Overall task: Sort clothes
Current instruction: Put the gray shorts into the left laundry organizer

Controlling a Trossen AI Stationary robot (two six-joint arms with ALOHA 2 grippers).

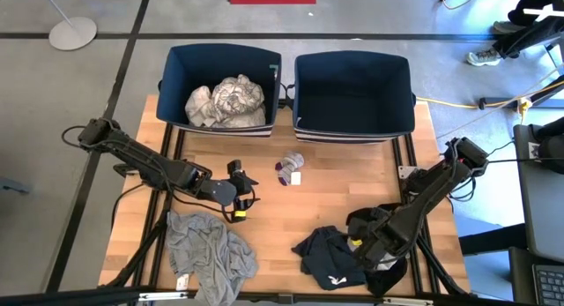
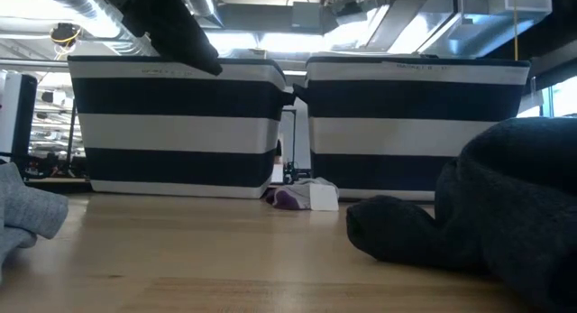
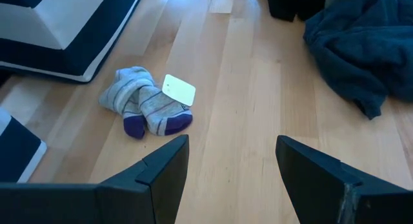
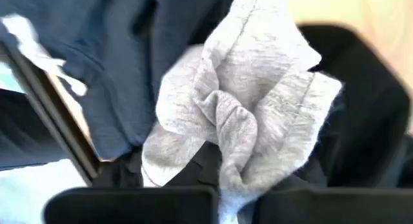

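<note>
Both arms low: right fingers (image 4: 219, 198) pinching grey cloth (image 4: 245, 114) at table edge (image 1: 421, 299), left fingers (image 3: 232, 172) spread.

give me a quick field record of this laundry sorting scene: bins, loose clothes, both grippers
left bin: holds a heap of white and pale patterned clothes
right bin: no clothes visible inside
socks: grey with purple toes, white tag, on the table in front of the bins
grey garment: crumpled at the table's front left
navy garment: front centre, beside the right arm
left gripper: open, empty, above the table, facing the socks
right gripper: shut on a light grey cloth among dark clothes at front right
</note>
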